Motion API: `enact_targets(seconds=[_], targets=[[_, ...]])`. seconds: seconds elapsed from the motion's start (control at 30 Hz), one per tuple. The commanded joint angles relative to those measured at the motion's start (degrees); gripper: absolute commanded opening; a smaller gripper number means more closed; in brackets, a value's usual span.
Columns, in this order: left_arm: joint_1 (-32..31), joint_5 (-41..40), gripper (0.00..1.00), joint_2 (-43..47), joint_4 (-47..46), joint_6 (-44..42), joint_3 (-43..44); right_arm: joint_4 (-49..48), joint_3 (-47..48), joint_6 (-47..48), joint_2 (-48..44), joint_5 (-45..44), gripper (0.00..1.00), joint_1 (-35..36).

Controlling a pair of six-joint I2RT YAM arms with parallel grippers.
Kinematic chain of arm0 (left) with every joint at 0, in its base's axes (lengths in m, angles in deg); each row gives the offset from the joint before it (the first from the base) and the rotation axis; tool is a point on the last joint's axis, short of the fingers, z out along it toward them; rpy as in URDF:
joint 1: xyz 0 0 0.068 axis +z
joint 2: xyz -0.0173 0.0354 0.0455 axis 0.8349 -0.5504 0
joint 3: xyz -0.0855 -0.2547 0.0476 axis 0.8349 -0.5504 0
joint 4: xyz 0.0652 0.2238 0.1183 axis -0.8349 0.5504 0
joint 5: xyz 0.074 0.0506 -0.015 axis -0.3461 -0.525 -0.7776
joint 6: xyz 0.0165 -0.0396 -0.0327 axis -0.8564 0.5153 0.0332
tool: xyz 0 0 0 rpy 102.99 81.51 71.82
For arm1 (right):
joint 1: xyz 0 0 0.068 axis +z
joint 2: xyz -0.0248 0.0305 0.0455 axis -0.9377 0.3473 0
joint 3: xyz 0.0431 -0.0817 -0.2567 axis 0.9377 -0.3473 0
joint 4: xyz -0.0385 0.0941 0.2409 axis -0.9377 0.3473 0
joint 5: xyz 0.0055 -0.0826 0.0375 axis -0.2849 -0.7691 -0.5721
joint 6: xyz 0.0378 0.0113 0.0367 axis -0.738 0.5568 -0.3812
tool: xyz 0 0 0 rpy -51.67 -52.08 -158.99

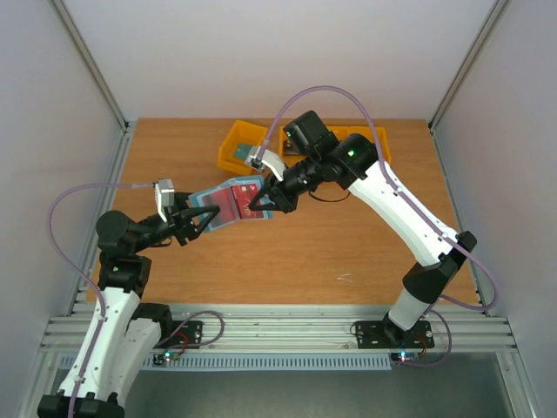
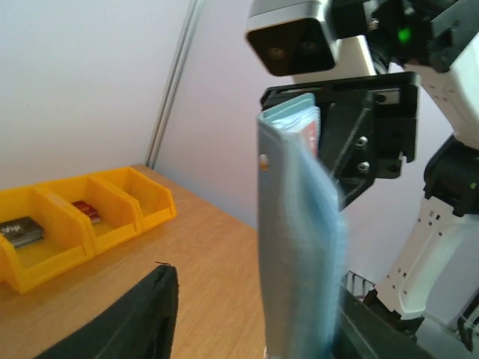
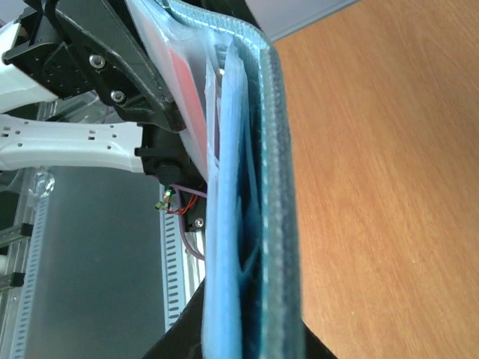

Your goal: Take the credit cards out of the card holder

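Card holder [image 2: 296,247] stands between left fingers [image 2: 138,314], seemingly pinched by right fingers [image 1: 277,198]

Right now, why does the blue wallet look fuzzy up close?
Left wrist view: the card holder sits very near the lens, so its edge smears, while the yellow bins look sharper. Right wrist view: soft too. Top view: everything crisp.

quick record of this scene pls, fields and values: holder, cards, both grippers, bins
card holder: held between both grippers, red card showing in it
right gripper: shut on the card holder's right end
left gripper: jaws open, straddling its left end
yellow bins: far side of table
bin contents: dark card and second red card, in separate compartments
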Motion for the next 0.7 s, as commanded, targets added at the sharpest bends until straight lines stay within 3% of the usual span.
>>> enact_targets(seconds=[0.0, 0.07, 0.17, 0.37, 0.67], targets=[[0.36, 3.51, 0.39, 0.13, -3.84, 1.86, 1.08, 0.81, 1.67, 1.6, -1.98, 3.03, 0.01, -0.93], [0.32, 3.82, 0.31, 0.12, -3.81, 2.21, 0.94, 0.93, 1.68, 1.7, -2.11, 3.24, 0.01, -1.26], [0.36, 3.44, 0.29, -0.1, -2.86, 1.74, 1.11, 0.36, 1.6, 1.02, -2.01, 5.35, 0.01, -1.28], [0.36, 1.59, 0.51, -0.5, 0.25, -0.65, 1.6, -1.93, 1.67, -0.93, -0.78, 10.32, 0.01, -1.3], [1.41, 1.92, 0.56, 0.32, -0.74, -1.43, 1.37, 1.97, 1.13, 2.37, -2.58, 10.28, 0.01, -5.07]])
